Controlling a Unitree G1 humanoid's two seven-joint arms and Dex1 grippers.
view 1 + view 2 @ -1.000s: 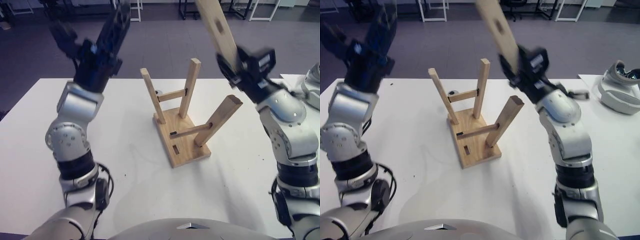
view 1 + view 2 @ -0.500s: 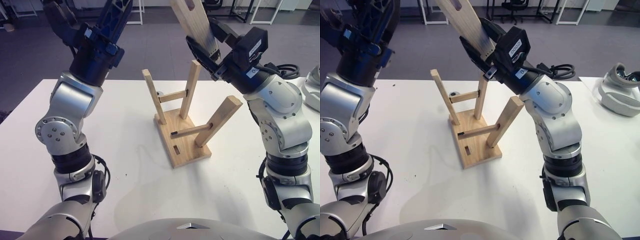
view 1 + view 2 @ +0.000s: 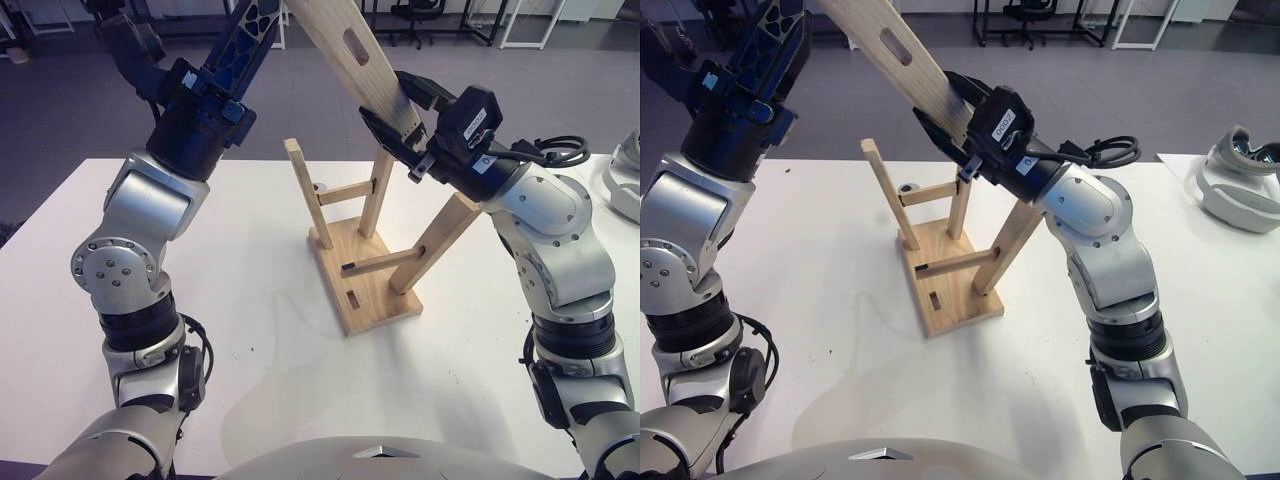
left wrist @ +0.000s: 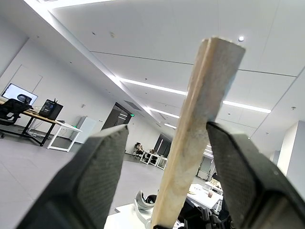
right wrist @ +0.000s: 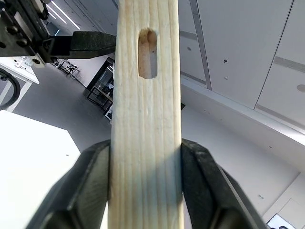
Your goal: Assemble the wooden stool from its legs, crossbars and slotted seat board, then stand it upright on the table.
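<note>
Jaws of the right gripper (image 3: 396,106) are clamped on the loose leg (image 3: 345,45), held high above the counter's (image 3: 250,300) middle. Left gripper (image 4: 167,129) jaws are spread around its top end. A regrasp is judged to be in hand; left closure is needed next.

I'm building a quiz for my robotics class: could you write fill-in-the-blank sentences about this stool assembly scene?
The upside-down light wooden stool has ___ legs fitted.
The loose slotted wooden leg is clamped between the ___ gripper's fingers.
The left gripper, around that leg's far end, is ___.
Missing words: three; right; open.
</note>
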